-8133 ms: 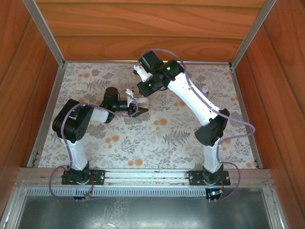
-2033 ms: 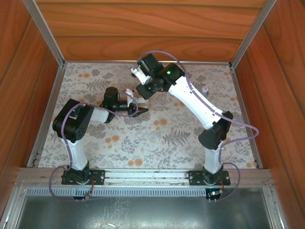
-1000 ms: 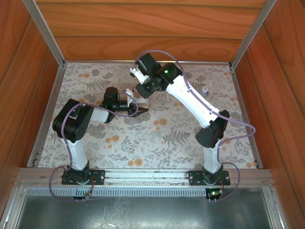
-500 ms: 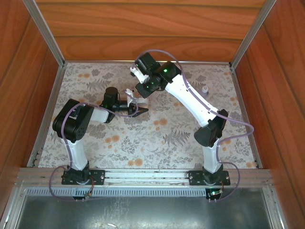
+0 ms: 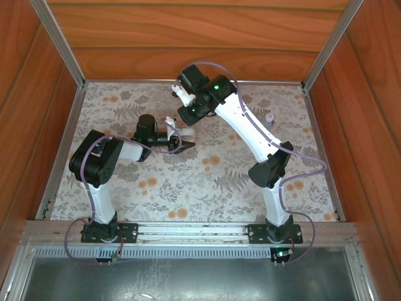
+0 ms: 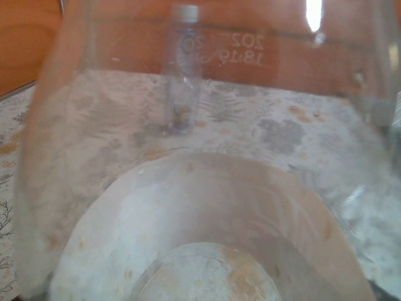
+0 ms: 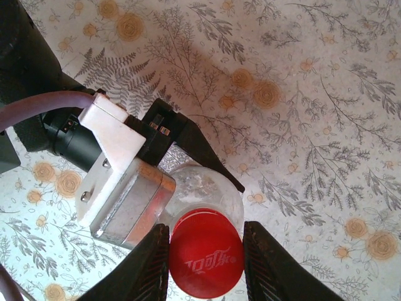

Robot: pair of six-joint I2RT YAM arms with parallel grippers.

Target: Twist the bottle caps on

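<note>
A clear bottle [image 7: 210,185] is held upright by my left gripper [image 5: 182,145], which is shut on its body. Its wall [image 6: 207,207] is pressed close against the left wrist camera. The bright red cap [image 7: 207,262] sits on the bottle's neck. My right gripper [image 7: 206,254] is shut on the cap from above, one finger on each side. A second small clear bottle [image 6: 182,69] with a white cap stands upright on the table, seen through the held one. It is also at the right of the table [image 5: 270,118].
The floral tablecloth [image 5: 207,182] covers the table, with wooden walls and metal posts round it. The left arm's black finger [image 7: 210,160] and white-and-metal wrist block [image 7: 119,169] lie just under the right gripper.
The right arm's elbow has swung left and lower while its gripper stays on the cap over the bottle. The left arm and bottle have not moved.
</note>
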